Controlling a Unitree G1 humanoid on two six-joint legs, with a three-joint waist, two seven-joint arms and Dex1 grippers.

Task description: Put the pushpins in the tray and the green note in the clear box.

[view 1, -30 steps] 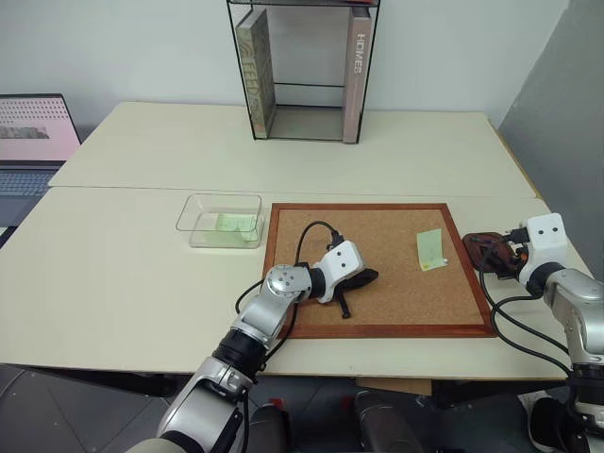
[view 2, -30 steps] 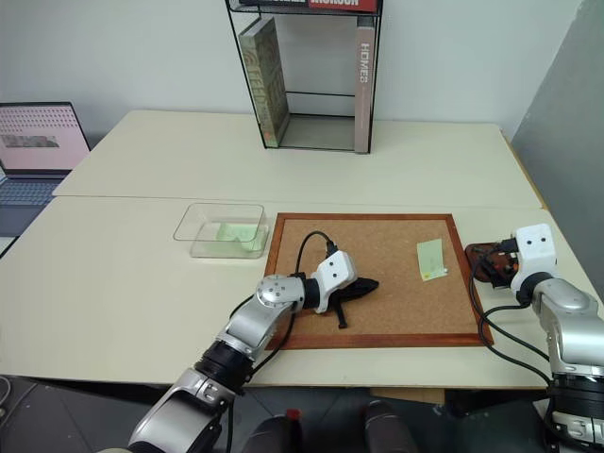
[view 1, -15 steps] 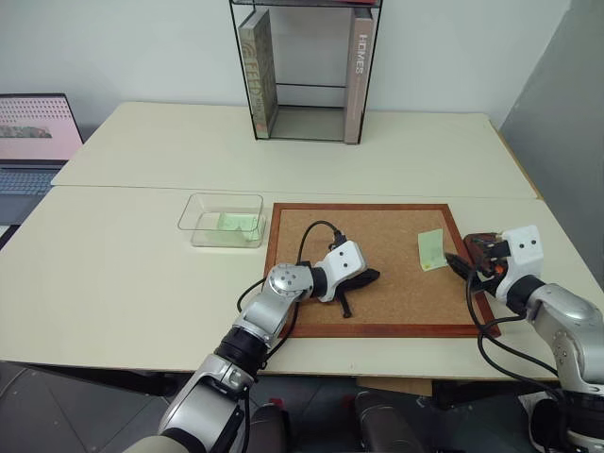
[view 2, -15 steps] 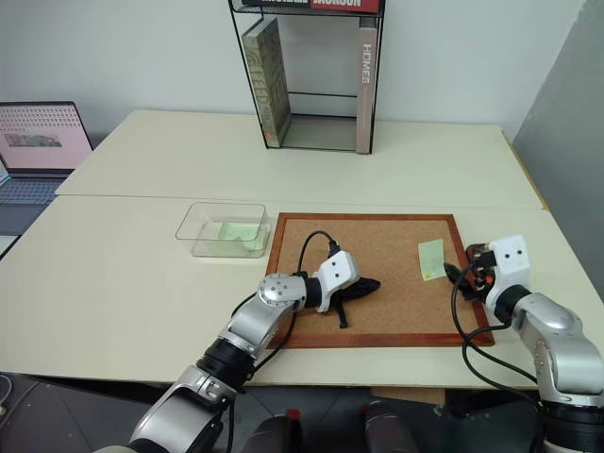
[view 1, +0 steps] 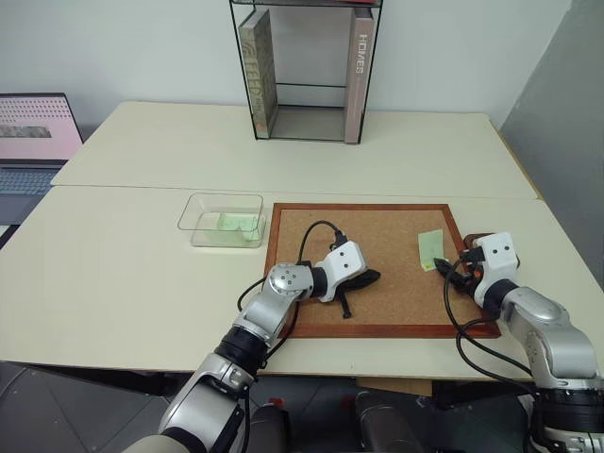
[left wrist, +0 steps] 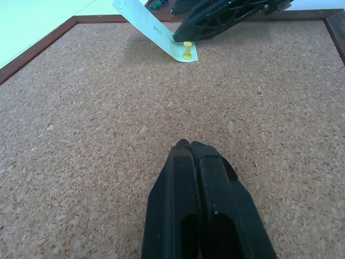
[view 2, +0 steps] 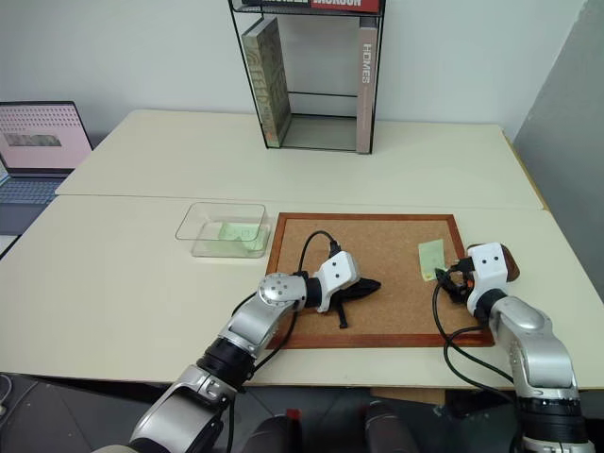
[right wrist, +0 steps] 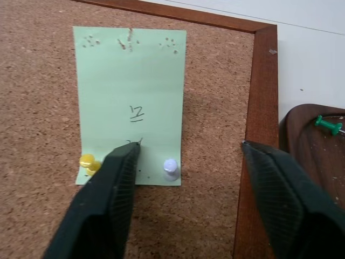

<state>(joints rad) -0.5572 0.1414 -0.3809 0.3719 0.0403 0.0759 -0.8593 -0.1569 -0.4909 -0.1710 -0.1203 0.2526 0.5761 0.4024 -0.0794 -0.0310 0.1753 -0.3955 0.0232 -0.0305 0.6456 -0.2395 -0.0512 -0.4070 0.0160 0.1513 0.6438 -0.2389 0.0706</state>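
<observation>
**Two pins hold a green note on the cork board**

Two cream desk point(view 1: 123, 283) tops are pushed together with a seam between them, against a plain white wall, with a grey wall on the right. A laptop point(view 1: 33, 132) sits off at the far left with its screen on. At the back stands a tall black-framed glass case point(view 1: 304, 71) with a couple of books in it.

Near the front lies a wood-framed cork board point(view 1: 377, 311). A green note point(right wrist: 131, 102) is pinned near its right edge, with a yellow pushpin point(right wrist: 86, 161) and a pale white pushpin point(right wrist: 170, 166) at its near corners. The right tool point(right wrist: 188, 154) hangs over that end of the note, its fingers spread wide, one over the paper and one over the board's frame, holding nothing. Just past the frame is the dark reddish-brown tray point(right wrist: 312, 156), with a green pushpin point(right wrist: 328, 124) in it.

The left tool point(left wrist: 191, 148) rests mid-board, fingers pressed together and empty. The clear box point(view 1: 222, 221) sits just left of the board, with a pale green slip point(view 1: 236, 223) inside.
</observation>
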